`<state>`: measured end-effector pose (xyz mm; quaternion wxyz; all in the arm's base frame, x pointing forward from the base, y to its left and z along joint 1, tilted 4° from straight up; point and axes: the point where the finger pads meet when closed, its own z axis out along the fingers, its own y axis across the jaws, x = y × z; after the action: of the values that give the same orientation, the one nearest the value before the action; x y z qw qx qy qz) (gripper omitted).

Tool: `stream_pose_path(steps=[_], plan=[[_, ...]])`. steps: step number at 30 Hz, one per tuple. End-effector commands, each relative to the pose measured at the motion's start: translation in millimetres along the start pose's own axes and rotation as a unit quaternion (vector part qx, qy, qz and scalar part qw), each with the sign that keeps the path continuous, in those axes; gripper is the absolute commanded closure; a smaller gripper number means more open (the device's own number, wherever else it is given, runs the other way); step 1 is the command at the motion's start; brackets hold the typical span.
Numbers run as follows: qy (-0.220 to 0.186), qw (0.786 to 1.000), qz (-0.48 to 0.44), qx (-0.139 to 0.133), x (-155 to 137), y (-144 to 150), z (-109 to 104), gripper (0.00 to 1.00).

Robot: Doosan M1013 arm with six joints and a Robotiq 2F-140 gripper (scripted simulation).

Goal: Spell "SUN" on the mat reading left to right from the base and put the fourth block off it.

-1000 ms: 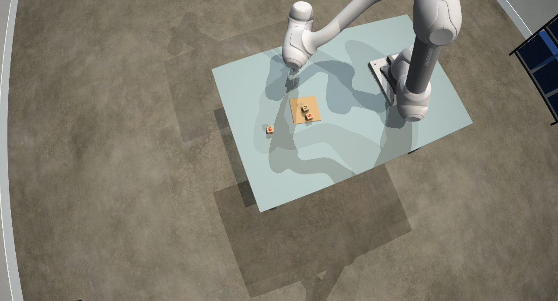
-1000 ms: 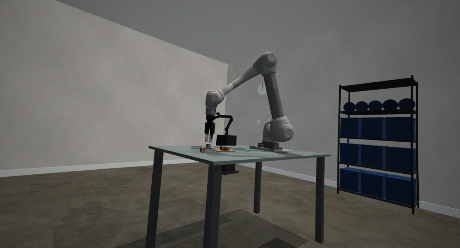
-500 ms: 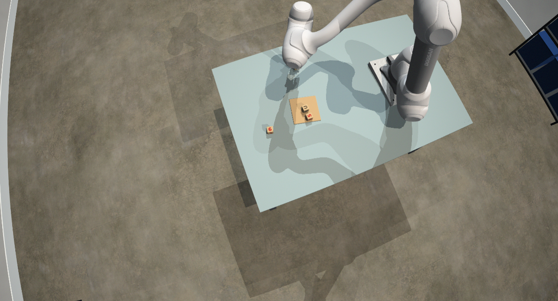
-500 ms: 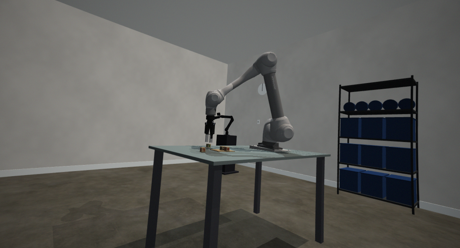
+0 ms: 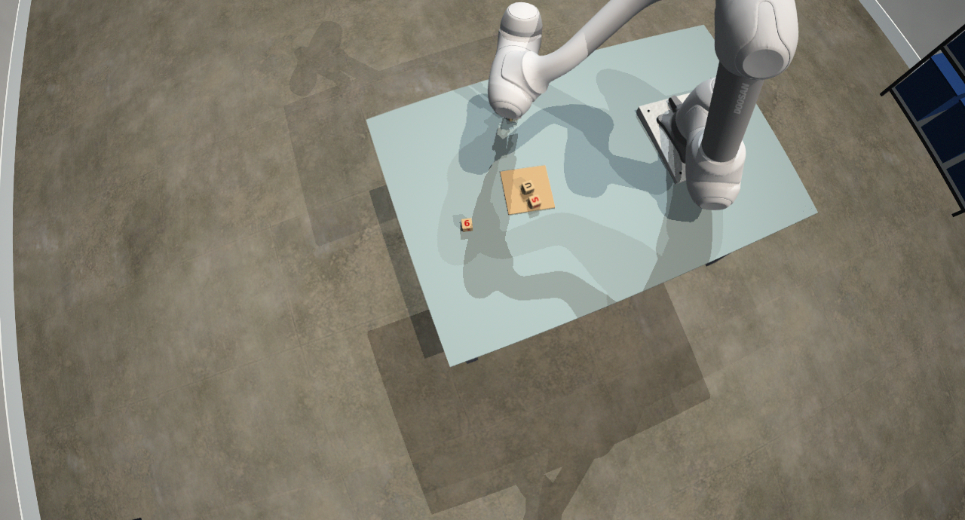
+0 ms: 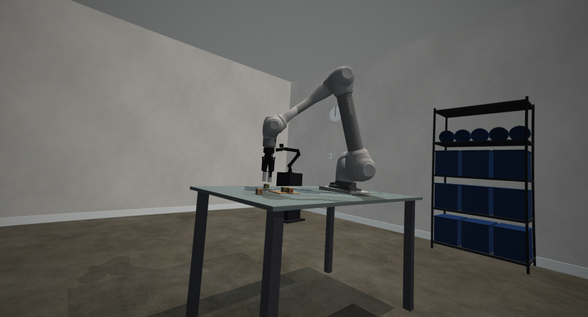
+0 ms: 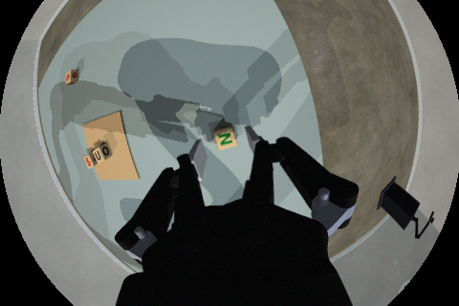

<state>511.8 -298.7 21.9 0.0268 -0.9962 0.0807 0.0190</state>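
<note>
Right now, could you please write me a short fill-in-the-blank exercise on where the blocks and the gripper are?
1. The S block and the U block both lie on the ____.
2. The block seen below the gripper in the wrist view bears a green letter ____.
3. The block that lies off the mat, alone on the table, shows the red digit ____.
4. The gripper hangs above the N block and holds ____.

Missing words: mat; N; 6; nothing
</note>
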Motion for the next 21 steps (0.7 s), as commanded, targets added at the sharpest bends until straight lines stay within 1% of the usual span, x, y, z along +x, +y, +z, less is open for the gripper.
stream_pose_path(steps=[1, 10, 21], plan=[[-0.002, 1.000, 0.001, -0.001, -2, 3, 3, 0.60], [-0.002, 1.000, 0.001, -0.001, -2, 3, 7, 0.60], [-0.002, 1.000, 0.001, -0.001, -3, 3, 29, 0.60]])
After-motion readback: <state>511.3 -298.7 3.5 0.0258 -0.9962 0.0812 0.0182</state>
